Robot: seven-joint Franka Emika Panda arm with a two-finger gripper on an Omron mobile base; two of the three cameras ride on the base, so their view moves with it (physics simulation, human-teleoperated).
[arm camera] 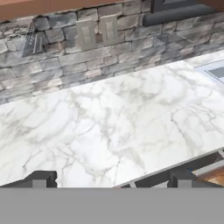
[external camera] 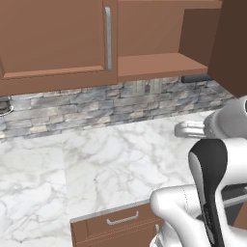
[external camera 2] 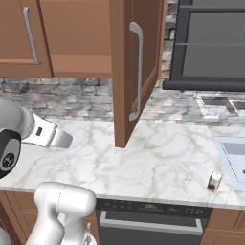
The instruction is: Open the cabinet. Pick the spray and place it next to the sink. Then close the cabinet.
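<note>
Spray sits by the sink, so next target is the open cabinet door, up-right of the spread, empty gripper.

1. One wall cabinet stands with its door swung open; a second cabinet door to its left is shut, so two doors counted.
2. Two long vertical silver bar handles, one on each door.
3. One spray, small, on the marble near the counter's front edge.
4. One sink, just right of the spray.
5. One marble counter.
6. One drawer front with one short horizontal handle, below the counter edge.
7. Two pale outlet plates side by side on the stone backsplash.
8. One dark-framed window above the sink.
9. One dark appliance panel under the counter.
</note>
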